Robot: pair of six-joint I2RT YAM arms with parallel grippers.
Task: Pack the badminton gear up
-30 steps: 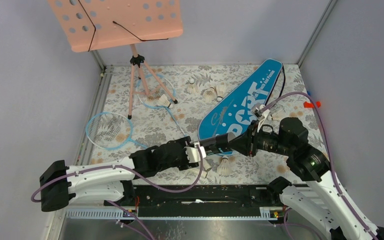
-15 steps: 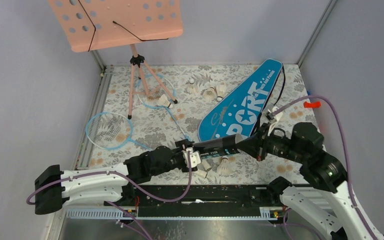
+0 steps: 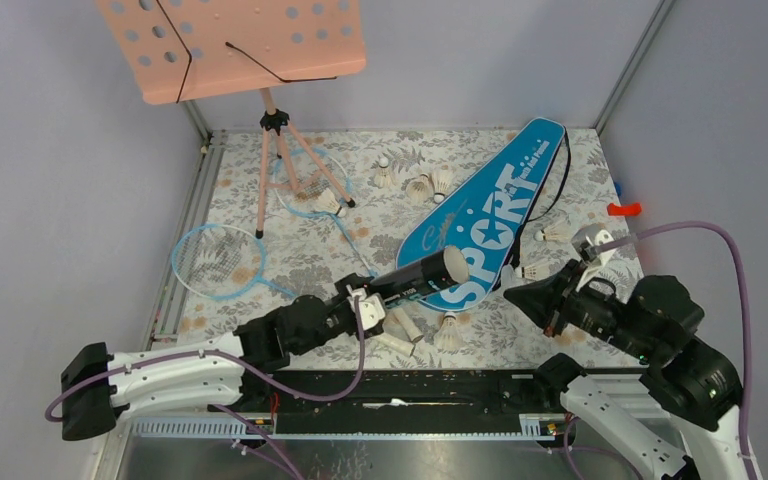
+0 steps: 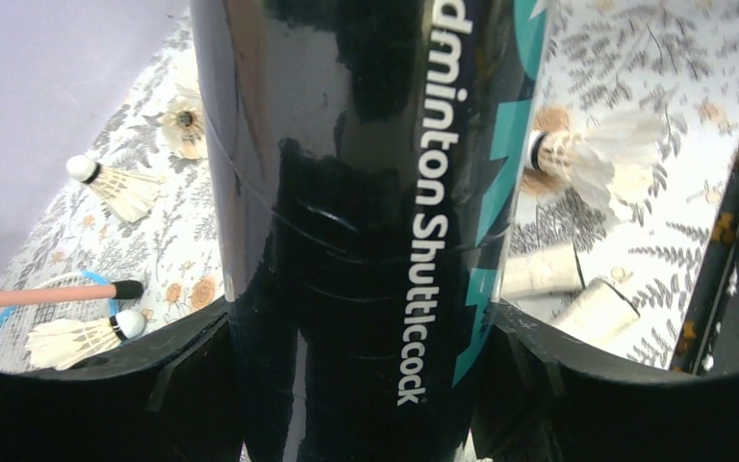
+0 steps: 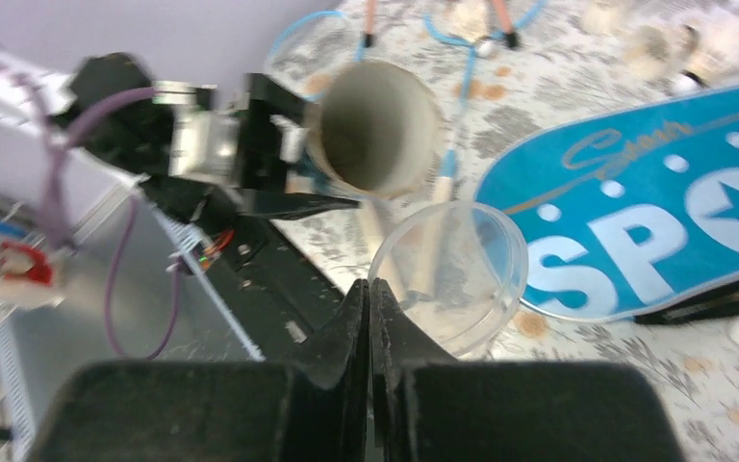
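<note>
From above, the left gripper (image 3: 370,302) sits near 6 o'clock of the floral table (image 3: 310,265), clamped round the lower end of the dark tube (image 3: 415,282); the tube slants toward 2 o'clock, its open mouth over the near tip of the blue SPORT bag (image 3: 495,205), which lies on a diagonal from the centre out to 1 o'clock; the right gripper (image 3: 513,292) is at 4 o'clock, pointing toward 10 o'clock, apart from the tube's mouth; one racket (image 3: 218,262) lies at 9 o'clock, a second racket (image 3: 305,182) at 11 o'clock under the tripod legs of the pink music stand (image 3: 230,45); three shuttlecocks (image 3: 420,187) lie at 12 o'clock beside the bag, and another rests near 6 o'clock.

In the left wrist view, the dark tube (image 4: 346,231) fills the middle from 12 to 6 o'clock, white lettering along it; the black finger pads (image 4: 183,385) press against it on both sides; shuttlecocks lie at 9 and 2 o'clock; two cream handles (image 4: 577,294) lie at 4 o'clock.

In the right wrist view, the right gripper (image 5: 367,289) has its fingers pressed together, pinching the rim of a clear lid (image 5: 447,269) at the centre; the tube's open mouth (image 5: 375,140) faces the camera at 12 o'clock, held by the left gripper (image 5: 221,144) at 10 o'clock; the SPORT bag (image 5: 654,231) lies at 3 o'clock.
</note>
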